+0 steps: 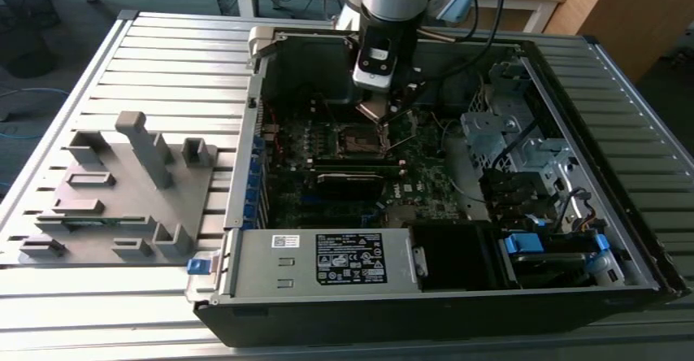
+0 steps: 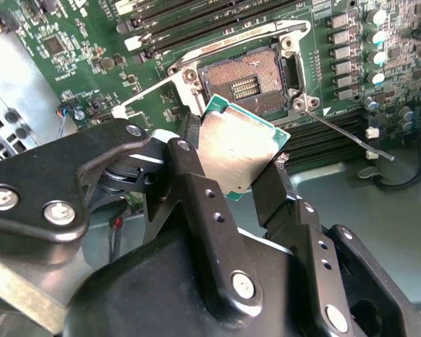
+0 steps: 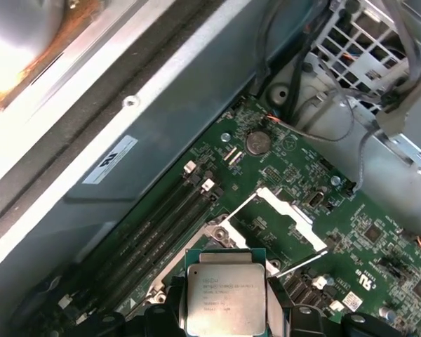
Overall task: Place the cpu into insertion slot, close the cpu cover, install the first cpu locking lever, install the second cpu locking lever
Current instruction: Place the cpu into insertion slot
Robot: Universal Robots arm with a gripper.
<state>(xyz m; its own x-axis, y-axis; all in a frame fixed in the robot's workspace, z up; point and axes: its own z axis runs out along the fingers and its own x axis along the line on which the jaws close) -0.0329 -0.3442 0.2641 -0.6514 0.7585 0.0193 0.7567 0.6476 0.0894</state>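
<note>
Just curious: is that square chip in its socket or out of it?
Out. The claw grips the cpu, and the socket lies bare, pins showing.

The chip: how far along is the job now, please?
The chip is picked up. In hand: the pincer is shut on the chip and holds it above the socket, which is bare. Left: the chip is not seated, the cover stands open, and a thin lever sticks out unlatched.
</note>
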